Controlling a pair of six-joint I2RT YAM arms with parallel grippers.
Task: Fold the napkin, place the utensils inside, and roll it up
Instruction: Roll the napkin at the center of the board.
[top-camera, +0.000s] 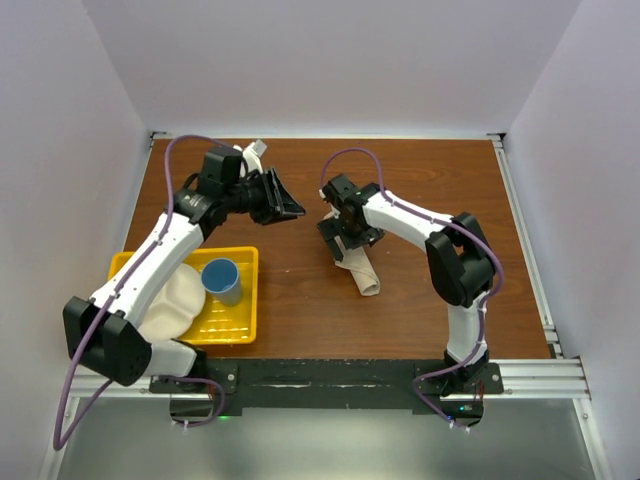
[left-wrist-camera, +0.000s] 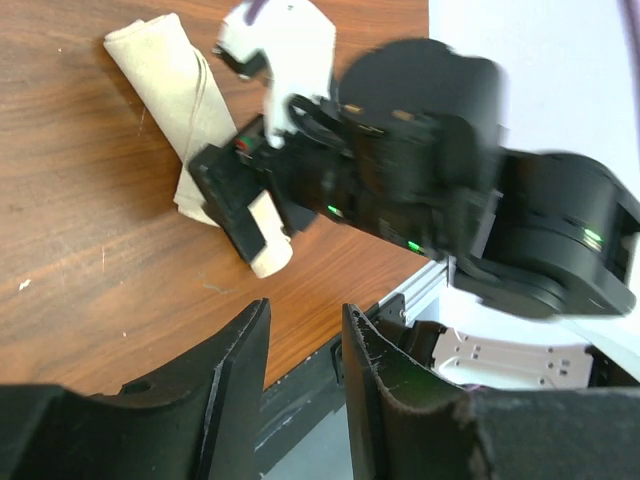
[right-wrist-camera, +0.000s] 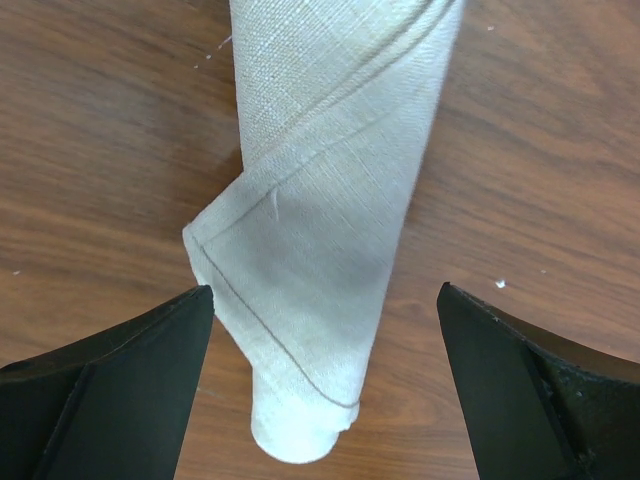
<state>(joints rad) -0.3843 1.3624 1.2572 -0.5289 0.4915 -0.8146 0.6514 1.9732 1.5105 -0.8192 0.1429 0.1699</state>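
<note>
Yellow tray (top-camera: 228, 322) at left carries white plate (top-camera: 170, 305) and blue cup (top-camera: 221, 280) — well apart from napkin (top-camera: 366, 278), a beige roll lying mid-tabletop (top-camera: 300, 310). Right gripper (right-wrist-camera: 322, 295) straddles it, jaws wide apart, apparently not touching — left gripper (left-wrist-camera: 306, 310) jaws part-open, empty.

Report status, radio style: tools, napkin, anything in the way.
Left tool open, empty. Right tool wide open, straddling rolled napkin, not gripping. Knife out of sight. Nothing in the way.

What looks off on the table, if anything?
Only the rolled napkin: one hemmed corner flares out from its side instead of lying wrapped, so the roll looks loose. No knife shows; cannot tell whether it is inside.
</note>
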